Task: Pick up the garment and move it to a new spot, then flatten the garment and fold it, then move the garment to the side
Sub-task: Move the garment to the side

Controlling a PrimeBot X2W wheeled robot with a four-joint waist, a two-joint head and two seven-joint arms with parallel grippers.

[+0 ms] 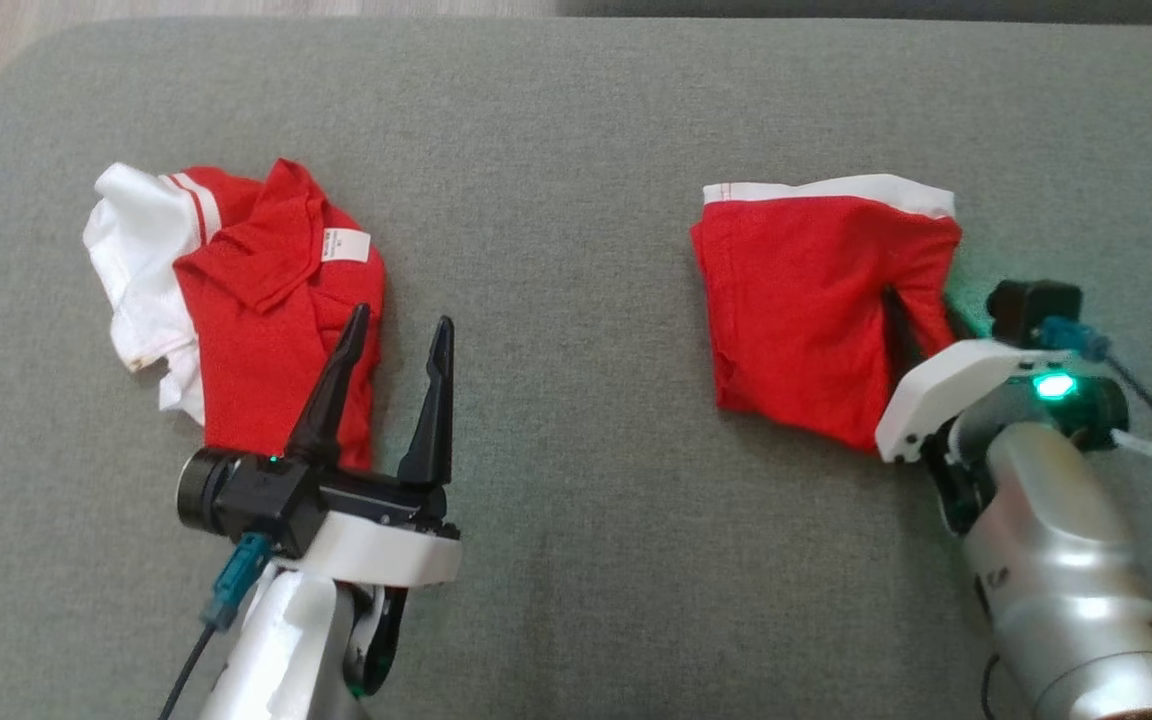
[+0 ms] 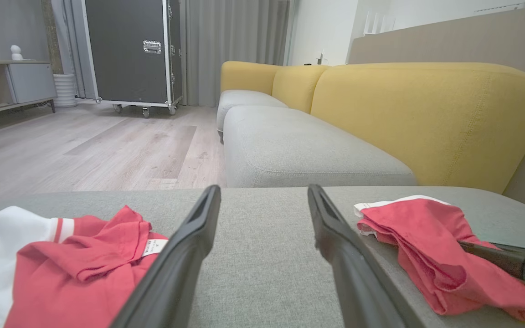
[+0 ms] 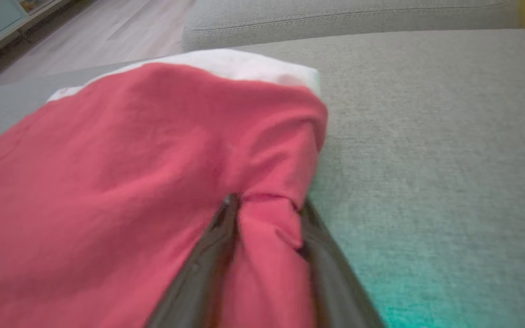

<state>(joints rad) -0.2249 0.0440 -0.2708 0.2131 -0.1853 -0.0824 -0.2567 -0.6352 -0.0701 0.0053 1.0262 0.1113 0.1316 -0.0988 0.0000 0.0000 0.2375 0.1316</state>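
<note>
Right gripper [image 3: 266, 205] is clamped onto the folded garment [image 1: 806, 300]. Its two dark fingers are drawn close, with a ridge of red cloth bunched between them. The bite is at the garment's right side, towards the near corner, and the cloth puckers into creases that run to that point.

That garment lies on the right half of the grey cushion [image 1: 556, 200]. A white band [image 1: 836, 188] runs left to right along its far edge, so the banded edge faces away from the robot. Its outline is close to square, so the long axis is hard to call, though it may run far to near. The near edge slants down to a point beside the right wrist. The garment looks mostly flat on the cushion; whether the pinched part is lifted I cannot tell.

Left gripper [image 1: 403, 318] stands with its fingers spread wide and nothing between them. It points towards the far side, over the near right edge of a crumpled garment [image 1: 256, 330]. Its left finger overlaps the red cloth, but contact is not clear. This second garment is red and white with a small white label [image 1: 346, 245], and it sits well apart on the left half of the cushion. Beyond the cushion, the left wrist view shows a yellow backrest [image 2: 426, 114].
</note>
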